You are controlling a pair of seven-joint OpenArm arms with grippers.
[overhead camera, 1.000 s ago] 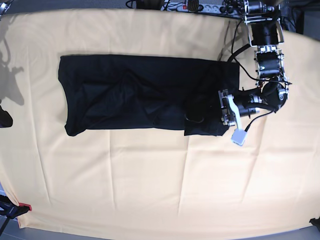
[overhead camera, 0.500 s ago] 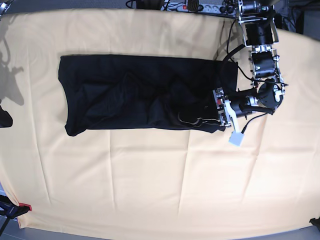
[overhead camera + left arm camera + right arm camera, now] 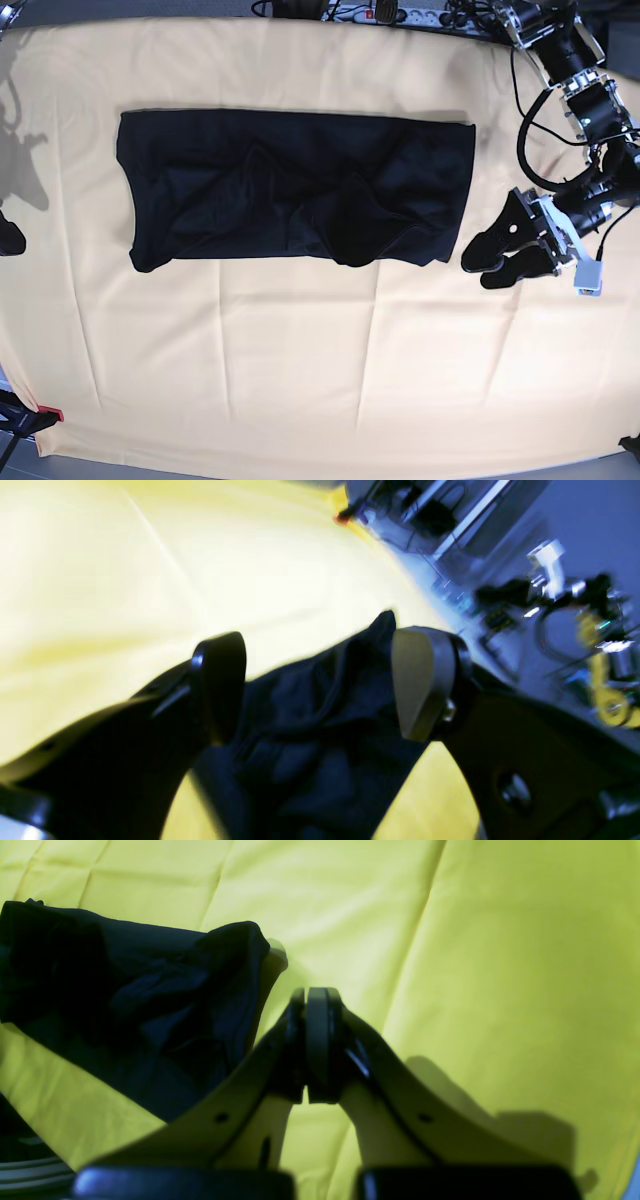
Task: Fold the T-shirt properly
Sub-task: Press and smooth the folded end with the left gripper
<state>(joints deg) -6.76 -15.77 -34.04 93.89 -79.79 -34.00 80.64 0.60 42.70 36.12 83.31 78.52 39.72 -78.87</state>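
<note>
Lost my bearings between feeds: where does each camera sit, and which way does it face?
Base: overhead, looking down on the T-shirt lying on the cloth; left gripper open at right.
Left wrist: behind the open left gripper, facing the T-shirt.
Right wrist: behind the shut right gripper, T-shirt off to its left.
All three share the T-shirt.

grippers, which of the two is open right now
The left gripper, just off the T-shirt's end in the base view: its jaws are spread wide, holding nothing. The right gripper has its pads pressed together, empty, above the yellow cloth.
</note>
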